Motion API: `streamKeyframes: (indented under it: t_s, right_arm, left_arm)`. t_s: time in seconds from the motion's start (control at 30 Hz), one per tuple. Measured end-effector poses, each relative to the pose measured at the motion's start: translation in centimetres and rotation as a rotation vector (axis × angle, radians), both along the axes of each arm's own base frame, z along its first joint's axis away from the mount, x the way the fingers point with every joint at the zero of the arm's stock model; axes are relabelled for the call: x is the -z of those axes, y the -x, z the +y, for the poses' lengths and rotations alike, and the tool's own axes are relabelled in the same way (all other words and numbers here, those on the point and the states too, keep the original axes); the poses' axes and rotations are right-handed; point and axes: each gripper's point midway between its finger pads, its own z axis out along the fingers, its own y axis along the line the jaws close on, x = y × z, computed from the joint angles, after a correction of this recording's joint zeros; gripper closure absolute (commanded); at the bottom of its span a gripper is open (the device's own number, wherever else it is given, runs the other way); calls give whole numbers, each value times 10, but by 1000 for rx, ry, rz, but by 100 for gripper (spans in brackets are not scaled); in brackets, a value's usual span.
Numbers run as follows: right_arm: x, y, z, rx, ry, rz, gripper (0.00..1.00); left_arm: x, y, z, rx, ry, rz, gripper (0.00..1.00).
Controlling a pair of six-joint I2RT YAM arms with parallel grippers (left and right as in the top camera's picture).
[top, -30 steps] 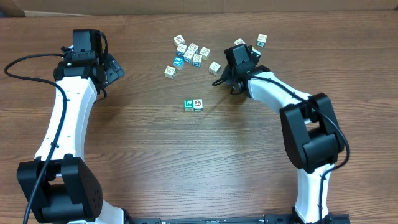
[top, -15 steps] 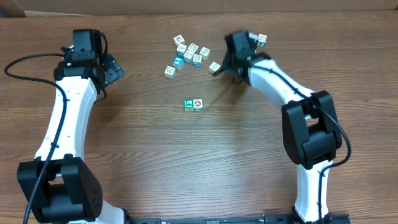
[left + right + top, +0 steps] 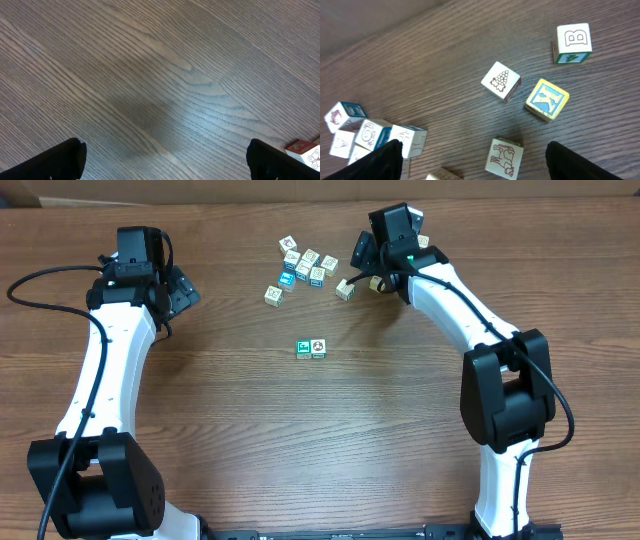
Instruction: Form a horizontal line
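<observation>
Two small picture blocks, a green one (image 3: 303,349) and a red-marked one (image 3: 318,348), sit side by side, touching, at the table's middle. Several loose blocks (image 3: 305,265) lie in a cluster further back. My right gripper (image 3: 365,272) hovers open over the back of the table. In the right wrist view its jaws (image 3: 485,167) stand wide around a block with a drawn animal (image 3: 504,157), not touching it. That block shows from above too (image 3: 345,289). My left gripper (image 3: 183,290) is open over bare wood at the left (image 3: 165,170).
Beyond the animal block lie a grape block (image 3: 501,81), a yellow-and-blue block (image 3: 546,99) and a B block (image 3: 573,43). One block (image 3: 273,295) sits apart, left of the cluster. A red-edged block (image 3: 304,151) shows at the left wrist view's lower right.
My right gripper has opened from shut and swung away from the table's middle toward the back, over the loose blocks. The blocks and the left arm have not moved.
</observation>
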Motion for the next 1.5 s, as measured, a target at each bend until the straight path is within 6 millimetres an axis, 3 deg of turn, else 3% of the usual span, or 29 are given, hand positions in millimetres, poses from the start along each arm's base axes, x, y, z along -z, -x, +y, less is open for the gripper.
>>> streamKeyframes:
  t_s: [0.33, 0.53, 1.3, 1.43, 1.5]
  right_arm:
    - [57, 3, -24, 50, 66, 102, 7]
    - [73, 10, -31, 53, 66, 151, 4]
    - [75, 17, -20, 6, 14, 195, 0]
    - [55, 13, -16, -38, 29, 204, 0]
    - [34, 3, -11, -61, 28, 174, 4]
  left_arm:
    - [0, 0, 0, 0, 0, 0, 0]
    - [0, 0, 0, 0, 0, 0, 0]
    - [0, 0, 0, 0, 0, 0, 0]
    - [0, 0, 0, 0, 0, 0, 0]
    - [0, 0, 0, 1, 0, 0, 0]
